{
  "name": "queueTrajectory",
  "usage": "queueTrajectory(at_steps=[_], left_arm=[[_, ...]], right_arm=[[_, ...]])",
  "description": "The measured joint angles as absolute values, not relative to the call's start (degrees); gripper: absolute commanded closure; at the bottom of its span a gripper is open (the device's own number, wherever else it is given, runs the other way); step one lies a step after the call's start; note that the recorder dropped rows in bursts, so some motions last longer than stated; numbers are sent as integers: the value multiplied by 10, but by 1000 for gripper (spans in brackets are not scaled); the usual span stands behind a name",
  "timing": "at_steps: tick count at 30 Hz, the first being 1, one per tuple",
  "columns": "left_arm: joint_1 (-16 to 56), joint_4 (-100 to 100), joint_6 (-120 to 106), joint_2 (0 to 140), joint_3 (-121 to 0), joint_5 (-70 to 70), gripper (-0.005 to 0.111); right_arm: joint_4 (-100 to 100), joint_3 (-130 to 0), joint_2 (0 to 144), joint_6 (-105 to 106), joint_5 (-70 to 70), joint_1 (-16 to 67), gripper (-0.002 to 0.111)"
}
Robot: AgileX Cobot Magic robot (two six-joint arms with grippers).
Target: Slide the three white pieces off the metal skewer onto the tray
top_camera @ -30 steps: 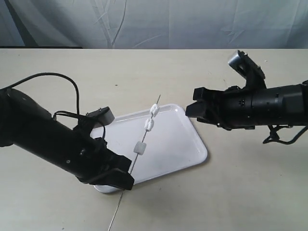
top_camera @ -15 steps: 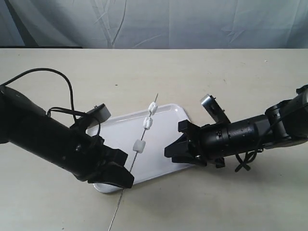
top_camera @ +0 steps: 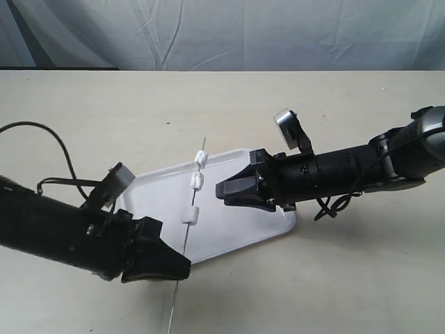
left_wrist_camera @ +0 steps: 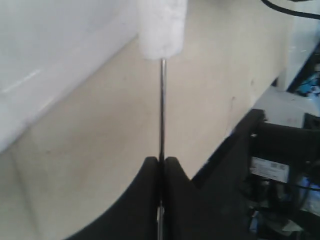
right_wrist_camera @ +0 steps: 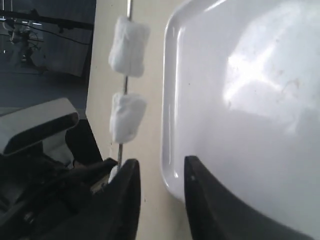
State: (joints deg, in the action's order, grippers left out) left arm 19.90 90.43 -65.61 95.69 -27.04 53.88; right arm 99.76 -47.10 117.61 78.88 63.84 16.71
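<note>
The left gripper [top_camera: 175, 268] is clamped on the skewer [top_camera: 186, 235], which slants up and away from its jaws above the tray [top_camera: 233, 226]. Three pieces [top_camera: 197, 181] sit threaded beyond its tips. The right gripper [top_camera: 222, 191] hovers with fingers parted, and the pieces are just outside them.

No readable text — one label [left_wrist_camera: 270, 169], blurred.

Exterior view: beige tabletop [top_camera: 208, 104] taken from a raised, oblique position at a distance. Left wrist view: aimed closely along the thin grey metal skewer [left_wrist_camera: 162, 110]. Right wrist view: held close over the glossy white rectangular tray [right_wrist_camera: 260, 125]. Skewer and tray are shared by all three.
</note>
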Motion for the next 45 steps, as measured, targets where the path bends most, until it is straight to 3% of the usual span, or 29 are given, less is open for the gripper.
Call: queueTrajectory(at_steps=[6,18,25,32,39,45], left_arm=[[198,983,-744,956,-216,640,107],[198,991,-766,956,-167,611,107],[198,991,-775,955,-166,604,107],[198,991,-779,955,-166,597,107],[198,992,-781,955,-166,597,107],[198,992,-783,955,-166,597,107]], right_arm=[[998,-492,1176,791,641,167,78],[998,-527,1176,786,668,182,77],[998,-542,1176,779,637,208,56],[998,-543,1176,737,603,230,58],[998,-543,1176,728,566,256,79],[998,-543,1176,726,566,256,79]])
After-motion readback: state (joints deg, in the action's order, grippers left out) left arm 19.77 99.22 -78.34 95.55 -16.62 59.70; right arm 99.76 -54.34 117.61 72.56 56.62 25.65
